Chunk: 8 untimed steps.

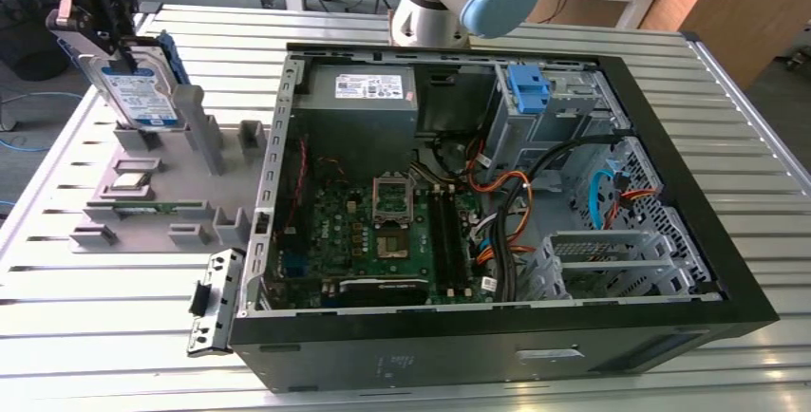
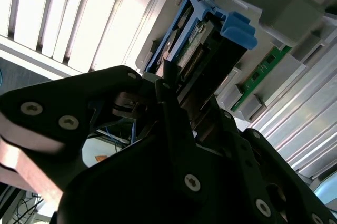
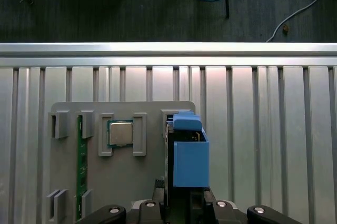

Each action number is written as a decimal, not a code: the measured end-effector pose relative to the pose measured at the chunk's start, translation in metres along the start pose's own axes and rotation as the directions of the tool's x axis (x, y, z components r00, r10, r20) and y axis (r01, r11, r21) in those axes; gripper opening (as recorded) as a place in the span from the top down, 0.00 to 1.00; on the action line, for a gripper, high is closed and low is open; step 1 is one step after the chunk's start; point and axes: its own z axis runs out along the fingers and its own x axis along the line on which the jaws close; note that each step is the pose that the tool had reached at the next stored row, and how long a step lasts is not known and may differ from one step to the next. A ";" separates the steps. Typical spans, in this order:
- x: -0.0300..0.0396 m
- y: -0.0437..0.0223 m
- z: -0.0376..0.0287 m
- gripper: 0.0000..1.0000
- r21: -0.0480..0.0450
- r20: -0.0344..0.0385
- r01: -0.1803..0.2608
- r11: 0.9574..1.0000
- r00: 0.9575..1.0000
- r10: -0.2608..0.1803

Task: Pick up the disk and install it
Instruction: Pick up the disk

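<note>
The disk (image 1: 137, 94), a silver drive with a white-and-blue label and blue rails, stands on edge at the exterior view's far left. Its lower end is at the upright posts of the grey holder plate (image 1: 152, 222). My gripper (image 1: 114, 44) comes down from above and is shut on the disk's upper end. In the second wrist view the dark fingers (image 2: 167, 95) clamp the disk (image 2: 196, 45) near its blue rail. In the first wrist view the disk's blue rail (image 3: 189, 158) rises from between the fingers over the holder plate (image 3: 131, 182).
An open black computer case (image 1: 507, 194) lies at the exterior view's right of the holder, with a motherboard, cables and a blue bracket (image 1: 526, 84) in its drive bay. The holder also carries a processor chip (image 3: 120, 133) and a green memory stick (image 3: 80, 166). The slatted metal table (image 1: 102, 298) ends beside the holder.
</note>
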 end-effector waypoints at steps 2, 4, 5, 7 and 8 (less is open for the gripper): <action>0.0000 0.0000 0.0000 0.65 0.000 0.000 0.000 1.000 1.000 0.000; 0.0000 0.0000 0.0000 0.65 0.000 0.000 0.000 1.000 1.000 0.000; 0.0000 0.0000 0.0000 0.65 0.000 0.000 0.000 1.000 1.000 0.000; -0.0001 0.0000 -0.0018 0.65 0.000 0.000 0.000 1.000 1.000 0.000; -0.0001 0.0001 -0.0036 0.65 0.000 0.000 0.000 1.000 1.000 0.000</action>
